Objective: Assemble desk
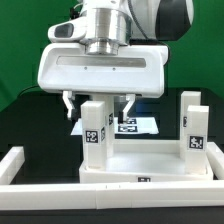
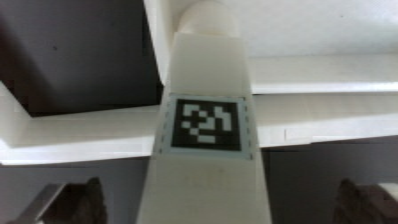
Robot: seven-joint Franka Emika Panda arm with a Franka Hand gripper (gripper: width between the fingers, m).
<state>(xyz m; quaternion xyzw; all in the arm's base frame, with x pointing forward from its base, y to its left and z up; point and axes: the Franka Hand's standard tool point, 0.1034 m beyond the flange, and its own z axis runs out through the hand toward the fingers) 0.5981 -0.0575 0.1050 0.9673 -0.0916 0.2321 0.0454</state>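
Observation:
The desk's white tabletop panel point(image 1: 150, 160) lies flat, with four square-section legs standing upright on it. One leg point(image 1: 95, 128), with a black-and-white tag on its face, rises at the exterior view's left. Another leg stands behind it, and two stand at the right end. My gripper point(image 1: 98, 104) hangs open over a left leg, with a dark finger point(image 1: 67, 103) on each side of the leg's top and a gap on both sides. In the wrist view the tagged leg point(image 2: 210, 120) runs up the middle between the fingers point(image 2: 71, 200), over the tabletop point(image 2: 329, 110). Nothing is held.
White border rails point(image 1: 22, 165) frame the work area at the exterior view's left and front. The marker board point(image 1: 138, 125) lies on the black table behind the tabletop. A green backdrop closes the far side.

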